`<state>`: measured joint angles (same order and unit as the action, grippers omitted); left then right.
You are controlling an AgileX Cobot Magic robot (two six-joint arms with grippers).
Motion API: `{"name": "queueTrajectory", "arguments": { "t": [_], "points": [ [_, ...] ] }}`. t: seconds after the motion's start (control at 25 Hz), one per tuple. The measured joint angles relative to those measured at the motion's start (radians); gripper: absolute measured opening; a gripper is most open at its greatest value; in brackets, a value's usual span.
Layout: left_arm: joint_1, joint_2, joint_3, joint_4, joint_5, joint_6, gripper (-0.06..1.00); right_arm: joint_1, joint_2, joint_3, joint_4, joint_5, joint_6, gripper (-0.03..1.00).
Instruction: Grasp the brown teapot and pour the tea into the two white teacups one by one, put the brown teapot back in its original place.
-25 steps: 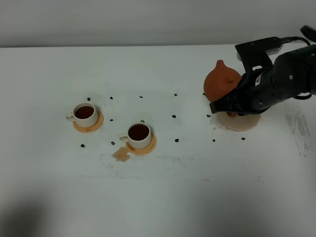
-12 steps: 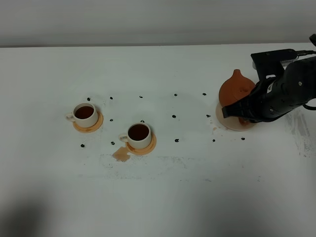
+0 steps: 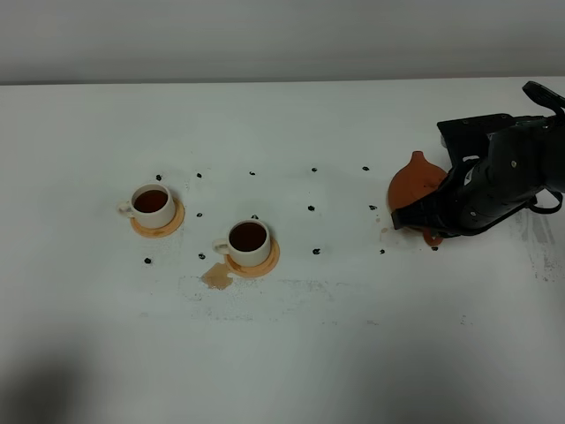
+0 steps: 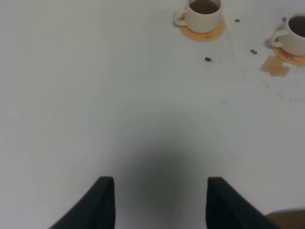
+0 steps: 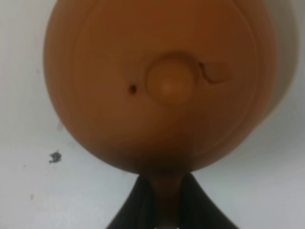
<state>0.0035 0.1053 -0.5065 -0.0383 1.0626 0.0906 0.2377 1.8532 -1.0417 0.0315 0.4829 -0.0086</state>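
1. Brown clay teapot (image 3: 417, 181) is seen at 3 o'clock on the white table (image 3: 291, 353), with its handle pinched by the right gripper (image 3: 433, 216).
2. From the right wrist, the lid knob (image 5: 170, 84) is viewed from above, the fingers (image 5: 143, 202) pressed against the handle.
3. Two white cups (image 3: 154, 204) (image 3: 248, 241), dark liquid inside, are set on orange coasters (image 3: 262, 262) toward 9 o'clock.
4. A tan spill (image 3: 215, 277) is noted beside the nearer cup.
5. The left gripper (image 4: 157, 202) is held spread above bare table.
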Motion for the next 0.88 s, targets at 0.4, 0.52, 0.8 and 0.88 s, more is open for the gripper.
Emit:
{"name": "queueTrajectory", "arguments": {
  "t": [0.4,0.52,0.8,0.88],
  "points": [
    [0.0,0.0,0.0,0.0,0.0,0.001,0.46,-0.029,0.008,0.0,-0.002,-0.012,0.0,0.12],
    [0.0,0.0,0.0,0.0,0.0,0.001,0.46,-0.029,0.014,0.0,-0.002,-0.012,0.001,0.12],
    [0.0,0.0,0.0,0.0,0.0,0.001,0.46,-0.029,0.014,0.0,-0.005,-0.012,0.001,0.12],
    [0.0,0.0,0.0,0.0,0.0,0.001,0.46,-0.029,0.013,-0.001,-0.007,-0.012,0.001,0.14]
  ]
}}
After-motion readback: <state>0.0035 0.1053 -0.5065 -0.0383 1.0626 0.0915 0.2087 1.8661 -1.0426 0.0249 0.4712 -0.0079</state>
